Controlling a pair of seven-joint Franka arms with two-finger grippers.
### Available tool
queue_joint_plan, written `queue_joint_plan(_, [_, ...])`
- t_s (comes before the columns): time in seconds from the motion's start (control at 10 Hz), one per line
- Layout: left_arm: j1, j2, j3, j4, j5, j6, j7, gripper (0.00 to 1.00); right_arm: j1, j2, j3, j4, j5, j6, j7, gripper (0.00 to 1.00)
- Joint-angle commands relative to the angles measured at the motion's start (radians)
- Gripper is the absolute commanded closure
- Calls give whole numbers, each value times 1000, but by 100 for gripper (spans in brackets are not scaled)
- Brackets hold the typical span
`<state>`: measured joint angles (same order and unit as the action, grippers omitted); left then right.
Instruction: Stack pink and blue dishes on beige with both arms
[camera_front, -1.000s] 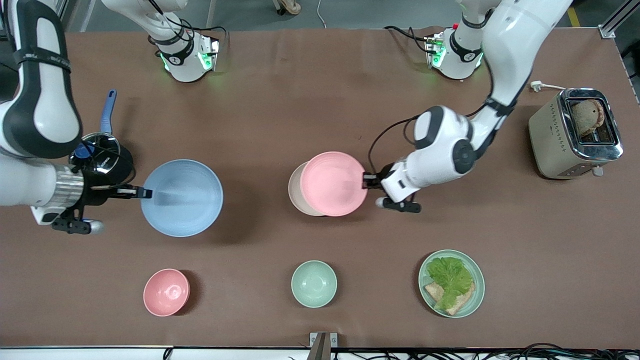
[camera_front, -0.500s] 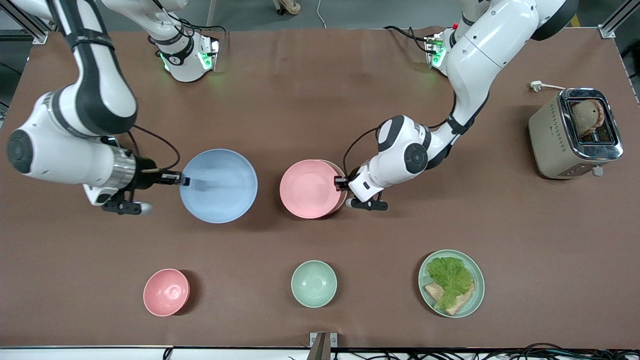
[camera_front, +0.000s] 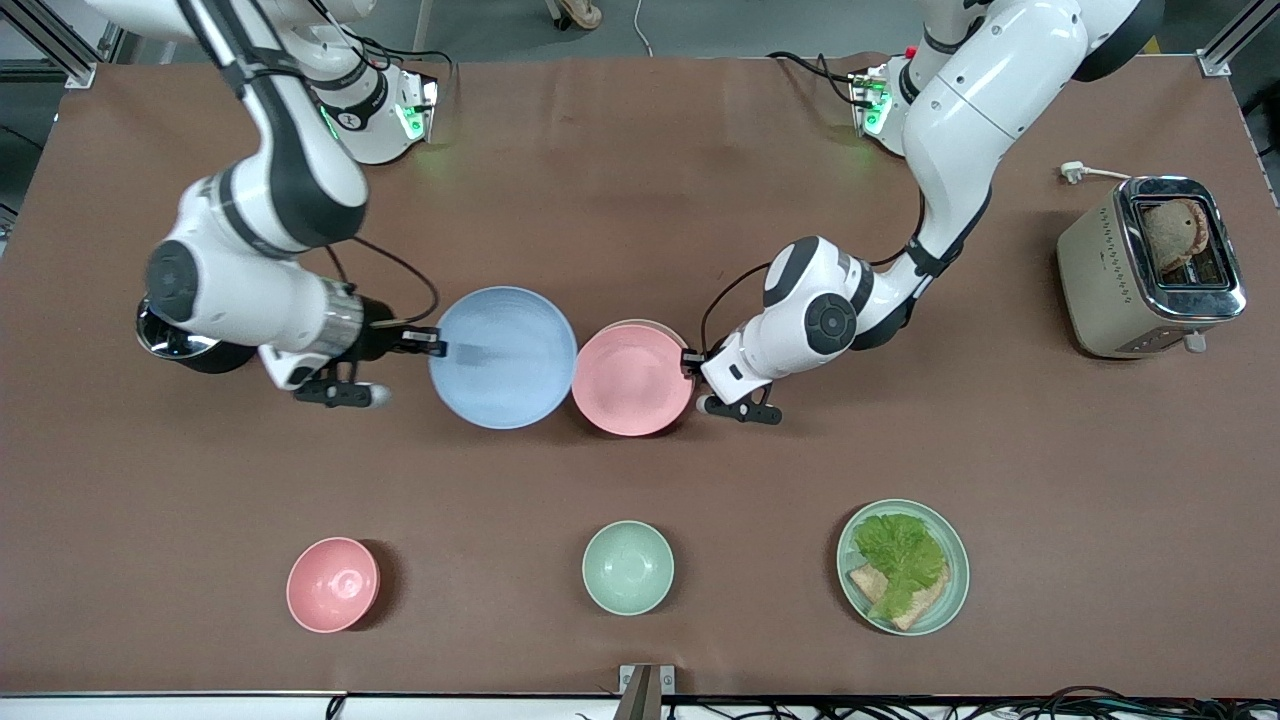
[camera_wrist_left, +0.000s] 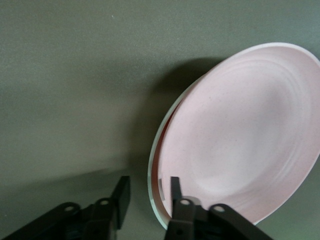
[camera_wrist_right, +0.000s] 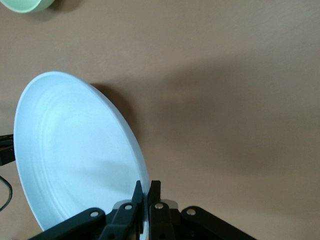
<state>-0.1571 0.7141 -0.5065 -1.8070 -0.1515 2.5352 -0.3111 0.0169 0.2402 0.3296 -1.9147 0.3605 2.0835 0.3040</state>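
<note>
The left gripper (camera_front: 688, 361) has its jaws parted around the rim of the pink plate (camera_front: 630, 380), which lies on the beige plate (camera_front: 655, 326); whether the pads press the rim I cannot tell. The right gripper (camera_front: 438, 344) is clamped tight on the edge of the blue plate (camera_front: 503, 357), which hangs from its jaws over the table, just beside the pink one. Judged from this, pink is placed and blue is in hand. Next: clear the left gripper, then bring blue over the stack and let go.
</note>
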Motion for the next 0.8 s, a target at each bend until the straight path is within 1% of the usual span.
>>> queue_joint_plan(0.0, [30, -36, 5, -2, 21, -106, 1, 0, -11, -10, 90, -93, -5, 164, 85, 99])
queue_joint_plan(0.1, [60, -95, 5, 5, 18, -212, 7, 0, -5, 25, 123, -119, -5, 258, 115, 99])
queue_joint_plan(0.2, [83, -169, 6, 23, 12, -307, 7, 0, 15, 77, 138, -127, -5, 342, 138, 99])
queue_joint_plan(0.3, [100, -238, 40, 52, 12, -385, 10, 0, 41, 115, 140, -125, -5, 418, 156, 99])
queue_joint_plan(0.4, [99, -298, 99, 81, 12, -436, 12, 0, 67, 154, 140, -125, -5, 482, 174, 98])
queue_joint_plan(0.5, [99, -359, 168, 89, 16, -488, 15, 0, 93, 190, 140, -125, -5, 541, 176, 98])
queue_joint_plan(0.6, [97, -424, 213, 89, 23, -533, 15, 0, 121, 215, 140, -125, -5, 588, 191, 98])
queue_joint_plan(0.7, [97, -477, 250, 86, 47, -567, 41, 0, 136, 224, 140, -125, -6, 604, 207, 97])
